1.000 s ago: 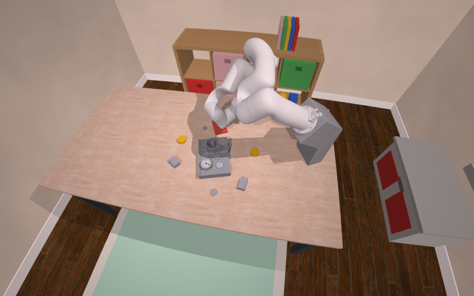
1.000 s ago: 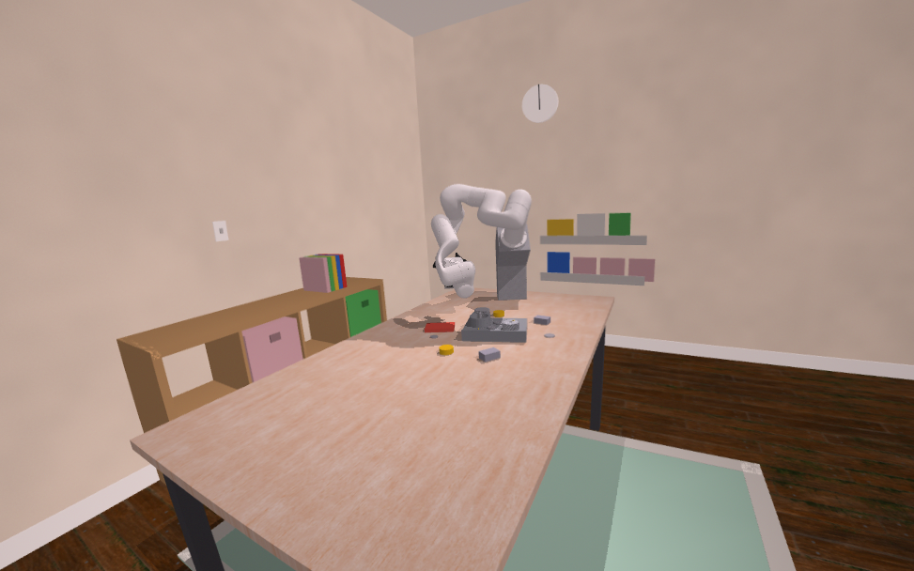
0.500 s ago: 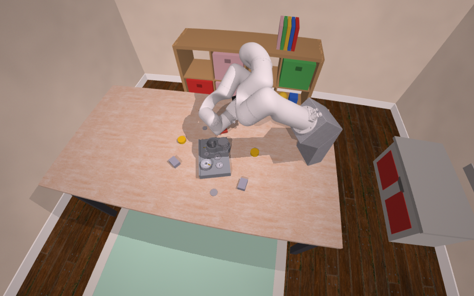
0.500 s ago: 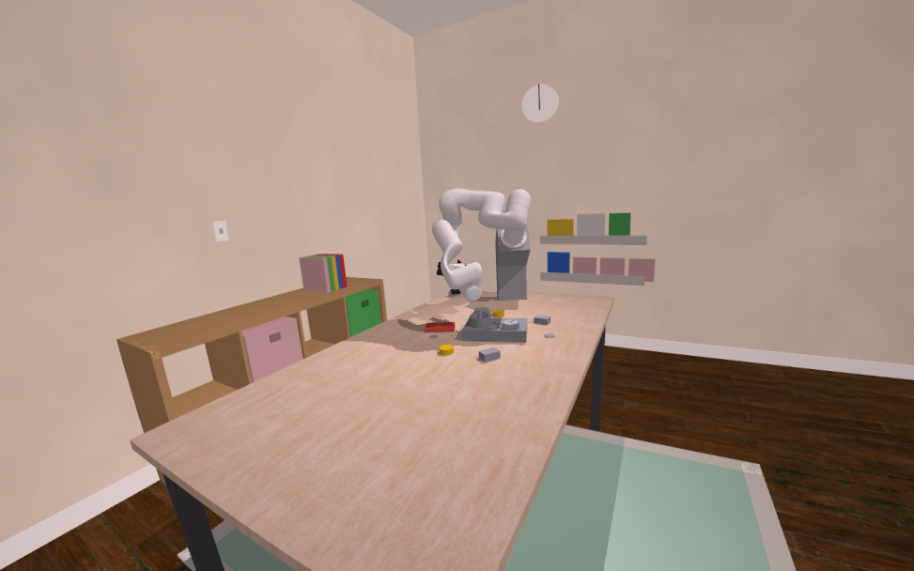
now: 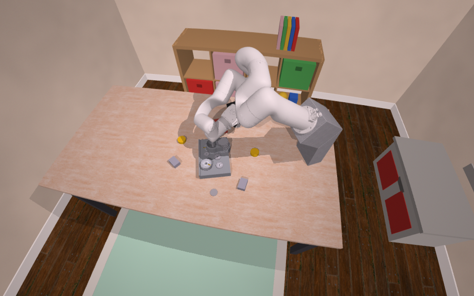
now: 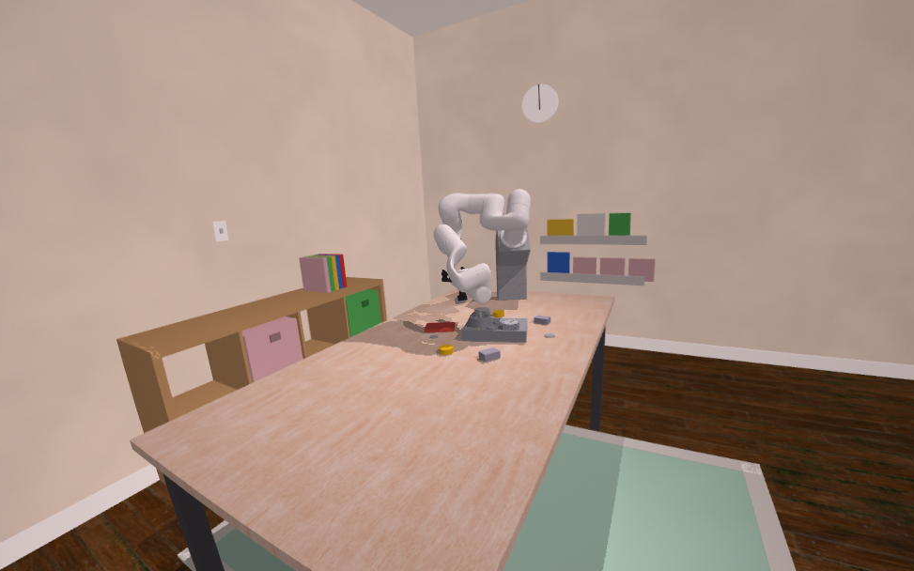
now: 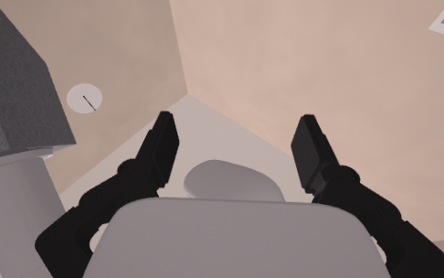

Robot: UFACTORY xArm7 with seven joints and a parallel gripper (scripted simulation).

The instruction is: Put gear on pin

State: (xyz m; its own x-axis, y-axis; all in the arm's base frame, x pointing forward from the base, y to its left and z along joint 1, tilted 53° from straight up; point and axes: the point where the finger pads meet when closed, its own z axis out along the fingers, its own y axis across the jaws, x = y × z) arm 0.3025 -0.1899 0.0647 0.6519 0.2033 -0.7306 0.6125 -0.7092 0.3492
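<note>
The two black fingers of the gripper (image 7: pixel 236 137) stand spread as wide as they go with nothing between them, and in the wrist view they point up at the walls and ceiling (a round wall clock (image 7: pixel 84 98) shows beyond them). The white arm (image 5: pixel 256 99) bends down from its grey pedestal (image 5: pixel 319 141) so that its wrist end hangs over the far end of the grey timing case (image 5: pixel 213 169), which lies flat on the wooden table (image 5: pixel 121 147). That end of the case is partly hidden by the arm, so the pin and the arrow gear cannot be told apart there. Small pale gears (image 5: pixel 205 164) show on the near half of the case. Two yellow discs (image 5: pixel 255 151), two small grey blocks (image 5: pixel 174 160) and a grey disc (image 5: pixel 213 192) lie around the case, apart from it.
</note>
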